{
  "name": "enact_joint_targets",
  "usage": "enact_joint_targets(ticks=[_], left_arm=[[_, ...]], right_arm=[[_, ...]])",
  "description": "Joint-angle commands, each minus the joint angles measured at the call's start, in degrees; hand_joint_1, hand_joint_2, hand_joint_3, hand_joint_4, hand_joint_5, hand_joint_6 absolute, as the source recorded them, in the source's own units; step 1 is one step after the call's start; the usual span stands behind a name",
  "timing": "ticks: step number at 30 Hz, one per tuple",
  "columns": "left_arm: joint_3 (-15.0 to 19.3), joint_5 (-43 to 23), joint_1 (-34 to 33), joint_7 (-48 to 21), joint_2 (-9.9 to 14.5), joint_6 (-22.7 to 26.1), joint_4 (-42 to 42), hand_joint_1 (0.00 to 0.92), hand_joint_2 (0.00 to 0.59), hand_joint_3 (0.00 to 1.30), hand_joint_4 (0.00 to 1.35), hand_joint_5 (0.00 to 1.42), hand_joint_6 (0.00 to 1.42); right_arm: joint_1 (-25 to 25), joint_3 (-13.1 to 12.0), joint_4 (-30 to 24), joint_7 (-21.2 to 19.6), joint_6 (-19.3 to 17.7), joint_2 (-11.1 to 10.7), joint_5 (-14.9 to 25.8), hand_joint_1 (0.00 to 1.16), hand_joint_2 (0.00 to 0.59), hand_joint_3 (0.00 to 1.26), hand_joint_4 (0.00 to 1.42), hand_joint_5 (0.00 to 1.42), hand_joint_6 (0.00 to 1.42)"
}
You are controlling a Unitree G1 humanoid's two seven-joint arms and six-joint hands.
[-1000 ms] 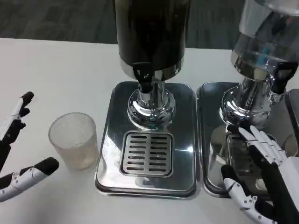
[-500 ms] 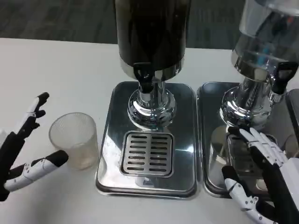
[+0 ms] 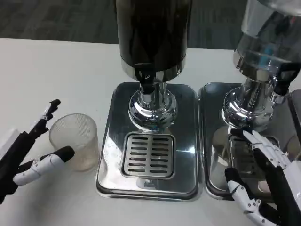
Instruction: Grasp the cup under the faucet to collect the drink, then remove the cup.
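Observation:
A clear ribbed plastic cup [image 3: 75, 141] stands upright on the white table, left of the steel drip tray [image 3: 109, 155] and not under the faucet [image 3: 145, 76] of the dark drink dispenser [image 3: 151, 33]. My left hand [image 3: 29, 153] is open just left of the cup, fingers spread on either side of it, the near fingertip almost touching its side. My right hand [image 3: 265, 183] is open at the lower right, fingers spread over the second tray.
A second, clear dispenser [image 3: 263, 52] stands on its own steel tray [image 3: 211, 136] at the right. The slotted grate [image 3: 147, 155] sits below the dark dispenser's faucet. White table stretches to the left and behind the cup.
My left hand has moved right, closing in on the cup from its left. The cup and my right hand have hardly moved.

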Motion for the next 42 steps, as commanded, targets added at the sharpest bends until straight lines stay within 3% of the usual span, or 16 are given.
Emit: enact_joint_targets(ticks=[1, 13, 28, 42], left_arm=[[-1.13, -1.56, -2.35, -2.77, 1.06, -0.80, 3.42, 0.000, 0.000, 0.00, 0.00, 0.05, 0.12], [-3.52, -1.40, -6.38, -4.18, 1.44, -2.59, 9.56, 0.000, 0.000, 0.00, 0.00, 0.00, 0.10], [-4.60, 0.22, -9.30, -0.62, 2.43, -7.09, 16.89, 0.000, 0.000, 0.00, 0.00, 0.00, 0.09], [-8.77, 12.49, -13.06, 15.11, 5.95, -9.44, 21.87, 0.004, 0.000, 0.00, 0.00, 0.06, 0.14]], right_arm=[[0.42, -0.12, -0.61, -0.40, -0.22, 0.33, 0.64, 0.28, 0.389, 0.17, 0.10, 0.10, 0.11], [0.71, -0.18, -0.80, -0.32, -0.07, 0.66, 0.86, 0.28, 0.384, 0.17, 0.11, 0.11, 0.12], [1.76, 2.34, -2.42, -1.25, 1.14, 3.64, -2.12, 0.27, 0.380, 0.17, 0.11, 0.12, 0.14], [0.81, 6.24, -0.55, -4.63, 1.51, 6.09, -4.63, 0.27, 0.380, 0.17, 0.11, 0.12, 0.16]])
